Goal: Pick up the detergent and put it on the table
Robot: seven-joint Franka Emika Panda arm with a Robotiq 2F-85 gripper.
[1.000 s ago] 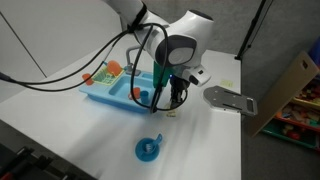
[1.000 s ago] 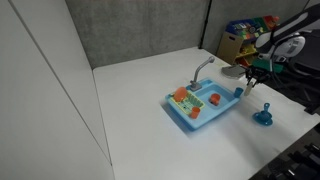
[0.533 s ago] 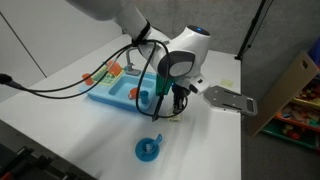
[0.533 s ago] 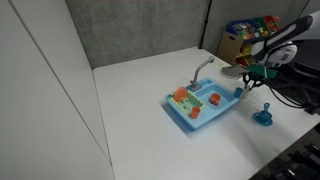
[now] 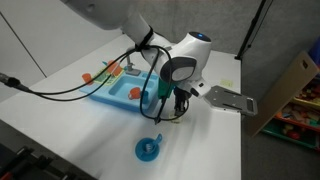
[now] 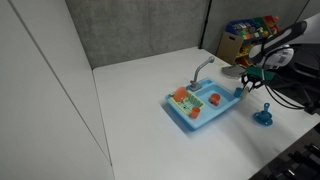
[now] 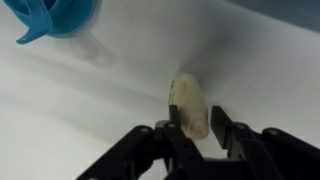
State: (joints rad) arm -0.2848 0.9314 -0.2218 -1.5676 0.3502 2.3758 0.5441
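Note:
In the wrist view the detergent [image 7: 188, 104], a small pale cream lump, stands on end between the black fingers of my gripper [image 7: 193, 126], which is opening around it. It stands on the white table [image 7: 90, 120] and casts a shadow close under it. In both exterior views my gripper [image 5: 170, 106] [image 6: 250, 87] points down over the table [image 5: 60, 115] beside the right end of the blue toy sink [image 5: 112, 93] [image 6: 200, 108]. The detergent shows there as a small pale lump at the fingertips.
A blue round cup-like thing [image 5: 148, 149] [image 6: 264, 117] [image 7: 55, 14] lies on the table near my gripper. Orange toy pieces [image 5: 113, 68] [image 6: 181, 95] sit in the sink. A grey flat object [image 5: 228, 98] lies behind. A cardboard box [image 5: 292, 88] stands past the table edge.
My gripper has come down a little toward the tabletop beside the sink, with the detergent still in it. Nothing else has moved.

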